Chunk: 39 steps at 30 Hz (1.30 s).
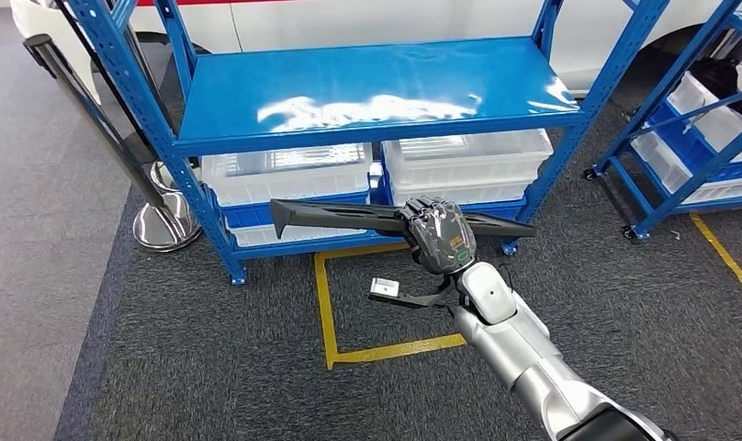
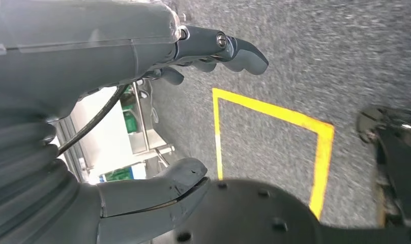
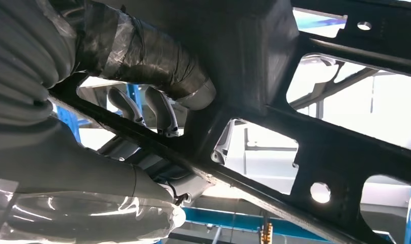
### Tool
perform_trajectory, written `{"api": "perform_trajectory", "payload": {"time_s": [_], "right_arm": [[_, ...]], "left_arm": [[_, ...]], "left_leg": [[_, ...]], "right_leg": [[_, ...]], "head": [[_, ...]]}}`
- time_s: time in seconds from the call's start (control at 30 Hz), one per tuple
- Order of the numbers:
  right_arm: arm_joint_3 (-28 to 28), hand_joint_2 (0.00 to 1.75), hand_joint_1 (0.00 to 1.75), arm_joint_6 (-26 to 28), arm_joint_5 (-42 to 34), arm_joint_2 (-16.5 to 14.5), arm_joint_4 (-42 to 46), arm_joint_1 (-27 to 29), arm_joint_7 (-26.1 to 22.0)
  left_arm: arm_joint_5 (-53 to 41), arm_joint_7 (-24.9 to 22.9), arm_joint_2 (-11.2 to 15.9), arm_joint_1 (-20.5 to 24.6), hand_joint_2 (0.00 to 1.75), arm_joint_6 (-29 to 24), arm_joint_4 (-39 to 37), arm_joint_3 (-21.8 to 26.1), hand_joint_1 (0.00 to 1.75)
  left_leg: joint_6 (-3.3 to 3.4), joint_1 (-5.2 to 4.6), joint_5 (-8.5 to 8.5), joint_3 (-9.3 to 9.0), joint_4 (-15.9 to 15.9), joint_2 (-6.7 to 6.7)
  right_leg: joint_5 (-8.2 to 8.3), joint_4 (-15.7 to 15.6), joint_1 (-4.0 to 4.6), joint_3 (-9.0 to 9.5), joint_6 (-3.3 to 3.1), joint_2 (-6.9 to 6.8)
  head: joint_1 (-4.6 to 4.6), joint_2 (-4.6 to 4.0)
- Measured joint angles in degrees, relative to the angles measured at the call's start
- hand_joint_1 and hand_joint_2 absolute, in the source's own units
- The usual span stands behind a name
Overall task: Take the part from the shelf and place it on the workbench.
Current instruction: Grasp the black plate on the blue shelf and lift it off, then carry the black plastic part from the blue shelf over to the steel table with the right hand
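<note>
right hand [image 1: 438, 237] is gripping the long black part [image 1: 340, 218] mid-span, near the shelf [image 1: 367, 92]. left hand [image 2: 142, 101] is hanging, fingers apart, holding nothing. best keeping the part level while turning for the surface.

The right robot hand [image 1: 438, 236] holds the long black plastic part [image 1: 340, 217] level in front of the blue metal shelf [image 1: 367, 92], above the yellow taped floor square [image 1: 323, 312]. White plastic bins [image 1: 289, 173] sit on the shelf's lower tiers. A chrome stanchion base [image 1: 161, 225] stands left of the shelf.
</note>
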<state>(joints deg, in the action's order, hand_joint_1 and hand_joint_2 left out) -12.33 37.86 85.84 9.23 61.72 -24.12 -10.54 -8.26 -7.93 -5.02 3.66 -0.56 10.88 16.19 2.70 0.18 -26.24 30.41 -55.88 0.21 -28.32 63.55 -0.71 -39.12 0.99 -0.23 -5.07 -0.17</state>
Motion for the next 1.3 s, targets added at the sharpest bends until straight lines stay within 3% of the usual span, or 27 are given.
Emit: {"api": "perform_trajectory", "payload": {"time_s": [0.07,0.1,0.13,0.2,0.23,0.27,0.33,0.4,0.47,0.57,0.6,0.63,0.67,0.73,0.8,0.87,0.93,0.97,1.0,1.07,1.1,1.13,1.17,1.23,1.3], "right_arm": [[0.0,1.75,1.75,0.0,0.07,0.0,0.0,-0.03,-0.07],[0.0,1.75,1.75,0.0,0.1,0.0,0.0,-0.05,-0.17],[0.0,1.75,1.75,0.0,0.13,-0.01,-0.01,-0.13,-0.31],[-0.01,1.75,1.75,0.0,0.02,0.0,-0.04,-0.63,-0.82],[-0.02,1.75,1.75,0.0,-0.08,0.0,-0.09,-1.06,-1.06],[-0.04,1.75,1.75,0.0,-0.19,0.0,-0.15,-1.5,-1.26],[-0.1,1.75,1.75,0.0,-0.34,0.0,-0.38,-2.17,-1.35],[-0.16,1.75,1.75,0.0,-0.43,0.01,-0.74,-2.49,-1.48],[-0.25,1.75,1.75,0.0,-0.43,-0.02,-1.08,-2.81,-1.71],[-0.44,1.75,1.75,0.0,0.08,-0.05,-1.46,-3.59,-1.29],[-0.57,1.75,1.75,0.0,0.26,-0.05,-1.63,-3.85,-1.01],[-0.72,1.75,1.75,0.0,0.36,-0.04,-1.81,-4.07,-0.77],[-0.87,1.75,1.75,0.0,0.37,-0.02,-1.99,-4.31,-0.63],[-1.13,1.75,1.75,-0.01,0.13,0.15,-2.27,-4.95,-0.3],[-1.33,1.75,1.75,-0.05,-0.25,0.39,-2.39,-5.76,-0.04],[-1.48,1.75,1.75,-0.14,-0.45,0.66,-2.48,-6.49,0.01],[-1.6,1.75,1.75,-0.2,-0.49,1.04,-2.61,-6.83,0.04],[-1.71,1.75,1.75,-0.21,-0.49,1.2,-2.67,-6.88,0.05],[-1.8,1.75,1.75,-0.21,-0.49,1.4,-2.76,-6.87,0.09],[-2.0,1.75,1.75,-0.22,-0.49,1.66,-2.91,-6.87,0.13],[-2.08,1.75,1.75,-0.21,-0.49,1.74,-2.99,-6.86,0.15],[-2.18,1.75,1.75,-0.21,-0.49,1.78,-3.07,-6.85,0.15],[-2.29,1.75,1.75,-0.21,-0.52,1.81,-3.13,-6.84,0.15],[-2.52,1.75,1.75,-0.21,-0.63,1.9,-3.21,-6.94,0.16],[-2.68,1.75,1.75,-0.21,-0.85,1.97,-3.18,-7.24,0.26]], "left_arm": [[-0.04,0.0,0.01,-0.05,1.75,0.03,0.0,0.06,0.0],[-0.05,0.01,0.01,-0.07,1.75,0.07,0.0,0.08,0.0],[-0.07,0.01,-0.01,-0.08,1.75,0.21,0.0,0.09,0.0],[-0.07,0.07,-0.04,-0.06,1.75,0.69,0.0,0.12,0.0],[-0.07,0.13,-0.01,-0.04,1.75,0.95,0.0,0.15,0.0],[-0.08,0.19,-0.01,0.0,1.75,1.15,0.0,0.19,0.0],[-0.1,0.33,0.0,0.03,1.75,1.37,0.0,0.27,0.0],[-0.15,0.49,-0.03,-0.14,1.75,1.57,-0.01,0.35,0.0],[-0.35,0.74,-0.04,-0.2,1.75,1.74,-0.03,0.41,0.0],[-0.62,1.16,-0.04,-0.17,1.75,1.85,-0.04,0.45,0.0],[-0.65,1.32,-0.02,-0.16,1.75,1.85,-0.04,0.48,0.0],[-0.66,1.46,0.01,-0.13,1.75,1.85,-0.04,0.53,0.0],[-0.66,1.59,0.04,-0.1,1.75,1.85,-0.04,0.61,0.0],[-0.64,1.75,0.11,-0.01,1.75,1.85,-0.04,0.88,0.0],[-0.65,1.86,0.27,0.18,1.75,1.92,-0.03,1.19,0.0],[-0.66,1.99,0.36,0.3,1.75,1.99,-0.02,1.42,0.0],[-0.67,2.08,0.24,0.32,1.75,2.07,-0.05,1.52,0.0],[-0.68,2.09,0.2,0.37,1.75,2.1,-0.07,1.55,0.0],[-0.7,2.1,0.16,0.4,1.75,2.14,-0.09,1.56,0.0],[-0.74,2.11,0.17,0.38,1.75,2.22,-0.09,1.58,0.0],[-0.75,2.12,0.15,0.33,1.75,2.28,-0.09,1.58,0.0],[-0.75,2.12,0.1,0.27,1.75,2.33,-0.09,1.58,0.0],[-0.75,2.12,0.06,0.23,1.75,2.37,-0.09,1.58,0.0],[-0.74,2.13,-0.01,0.25,1.75,2.37,-0.09,1.62,0.0],[-0.63,2.32,-0.02,0.28,1.75,2.34,-0.08,1.77,0.0]], "left_leg": [[0.05,0.13,1.11,1.52,-0.1,0.09],[-0.12,0.25,1.62,2.37,-0.3,0.13],[-0.37,0.45,2.08,3.25,-0.59,0.17],[-1.05,1.03,2.75,5.06,-1.58,0.19],[-1.48,1.17,2.96,5.97,-2.24,0.19],[-1.95,1.26,3.19,6.74,-2.91,0.17],[-2.88,1.1,3.98,7.73,-3.59,0.07],[-3.64,1.15,4.68,8.22,-3.58,-0.03],[-4.06,1.31,2.06,9.2,-5.34,-0.03],[-4.06,1.27,-6.25,11.42,-15.08,-0.01],[-3.95,1.17,-7.48,11.76,-18.46,-0.01],[-3.72,1.03,-7.2,11.45,-20.43,-0.02],[-3.34,0.86,-5.8,10.27,-20.55,-0.03],[-1.99,0.25,-3.1,5.25,-15.28,-0.1],[-0.81,-0.4,-3.81,-0.78,-6.67,-0.14],[-0.61,-0.81,-4.6,-3.07,-2.07,-0.18],[-0.42,-0.58,-2.96,-2.29,-0.95,0.0],[-0.05,-0.4,-2.01,-1.73,-0.49,0.14],[0.28,-0.19,-1.04,-0.98,-0.15,0.29],[0.61,-0.21,0.44,0.9,-0.36,0.38],[0.52,-0.2,1.08,1.97,-0.66,0.4],[0.41,-0.16,1.67,3.1,-1.05,0.42],[0.27,-0.11,2.23,4.26,-1.52,0.44],[-0.14,0.0,3.15,6.4,-2.59,0.44],[-0.79,-0.09,3.96,7.89,-3.55,0.37]], "right_leg": [[-4.74,7.09,-0.44,-1.54,0.67,0.11],[-5.29,9.94,-0.7,-1.8,1.05,0.11],[-4.5,11.23,-0.99,-1.35,1.45,0.1],[-1.02,7.87,-1.69,2.28,2.4,0.09],[-0.42,4.24,-1.93,4.88,3.02,0.16],[-0.71,0.6,-2.0,7.21,3.14,0.33],[-2.35,-3.35,-1.71,9.26,2.56,0.63],[-2.1,-3.58,-1.56,8.61,1.08,0.52],[-1.01,-3.5,-1.54,7.4,-0.36,0.21],[0.91,-3.39,-0.92,5.0,-1.77,0.0],[1.55,-3.3,-0.6,4.13,-1.97,-0.02],[2.15,-3.2,-0.29,3.28,-2.09,-0.02],[2.75,-3.09,0.0,2.46,-2.16,-0.02],[3.92,-2.97,0.43,1.08,-2.22,0.03],[5.05,-3.03,0.65,0.32,-1.91,0.03],[6.36,-3.56,0.47,0.08,-1.27,-0.11],[6.79,-4.1,0.34,-0.38,-0.62,-0.04],[5.49,-3.55,0.34,-0.81,-0.36,0.08],[2.98,-1.92,0.31,-1.35,-0.12,0.19],[-2.98,4.44,-0.02,-2.47,0.35,0.24],[-4.47,8.12,-0.14,-2.84,0.63,0.24],[-4.32,10.88,-0.23,-2.76,0.87,0.23],[-2.96,12.12,-0.32,-2.02,1.08,0.23],[0.17,8.78,-0.57,2.14,1.32,0.22],[-1.13,0.62,-0.45,8.09,0.99,0.24]], "head": [[0.01,0.0],[0.0,0.0],[0.0,0.0],[-0.01,0.0],[-0.02,0.0],[0.0,0.0],[0.02,0.0],[0.03,0.0],[0.08,0.0],[0.11,0.0],[0.11,0.0],[0.11,0.0],[0.11,0.0],[0.1,0.0],[0.1,0.0],[0.1,0.0],[0.11,0.0],[0.1,0.0],[0.08,0.0],[0.04,0.0],[0.04,0.0],[0.04,0.0],[0.04,0.0],[0.04,0.0],[0.04,0.0]]}}
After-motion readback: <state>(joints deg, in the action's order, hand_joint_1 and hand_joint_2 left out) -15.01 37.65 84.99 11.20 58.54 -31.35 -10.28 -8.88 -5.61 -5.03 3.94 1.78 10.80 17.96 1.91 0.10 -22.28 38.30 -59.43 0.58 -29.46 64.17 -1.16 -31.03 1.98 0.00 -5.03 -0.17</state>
